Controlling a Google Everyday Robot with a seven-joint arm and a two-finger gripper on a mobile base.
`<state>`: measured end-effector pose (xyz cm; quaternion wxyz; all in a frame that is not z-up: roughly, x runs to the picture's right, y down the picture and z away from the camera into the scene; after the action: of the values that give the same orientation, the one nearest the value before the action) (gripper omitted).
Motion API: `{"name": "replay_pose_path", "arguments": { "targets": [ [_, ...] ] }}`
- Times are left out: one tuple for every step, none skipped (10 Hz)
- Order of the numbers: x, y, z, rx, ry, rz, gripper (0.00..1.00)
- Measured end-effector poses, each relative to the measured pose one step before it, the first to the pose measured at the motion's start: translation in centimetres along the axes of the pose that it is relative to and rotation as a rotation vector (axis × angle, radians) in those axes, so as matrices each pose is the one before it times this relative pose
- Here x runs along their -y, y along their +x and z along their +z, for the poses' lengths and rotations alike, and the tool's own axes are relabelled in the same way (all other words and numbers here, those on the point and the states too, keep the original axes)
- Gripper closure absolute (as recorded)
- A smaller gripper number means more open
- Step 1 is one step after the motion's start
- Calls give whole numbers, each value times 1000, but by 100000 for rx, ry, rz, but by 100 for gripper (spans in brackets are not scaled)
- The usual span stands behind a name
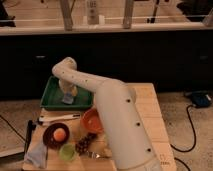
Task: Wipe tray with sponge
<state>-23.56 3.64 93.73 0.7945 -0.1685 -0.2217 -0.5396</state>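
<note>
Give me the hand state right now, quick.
Hand: down over the green tray, at the sponge; grip cannot be told.

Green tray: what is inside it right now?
Inside the green tray the gripper reaches down at a light blue sponge near its middle. The arm covers the tray's right part.

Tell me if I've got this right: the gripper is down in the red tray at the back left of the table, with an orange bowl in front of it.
Nearly. The camera view shows the tray is green, not red. The gripper is down in it at the table's back left, with the orange bowl in front.
</note>
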Motion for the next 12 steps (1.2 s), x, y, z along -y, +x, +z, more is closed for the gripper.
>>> {"name": "replay_pose_path", "arguments": {
  "targets": [
    [-575, -1101, -390, 283, 292, -683, 99],
    [-981, -596, -493, -582, 167, 114, 99],
    [-835, -158, -245, 168, -341, 791, 99],
    [-1364, 311, -330, -659, -344, 1833, 99],
    [-1358, 628, -267, -724, -524, 2699, 99],
    [-754, 597, -138, -454, -356, 1726, 99],
    [-525, 950, -161, -982, -569, 1750, 99],
    [76, 536, 34, -62, -401, 1254, 99],
    [221, 775, 159, -414, -696, 791, 99],
    [419, 965, 205, -494, -525, 567, 99],
    [538, 680, 139, -144, -332, 150, 99],
    [692, 128, 43, -125, -176, -546, 99]
  ]
}}
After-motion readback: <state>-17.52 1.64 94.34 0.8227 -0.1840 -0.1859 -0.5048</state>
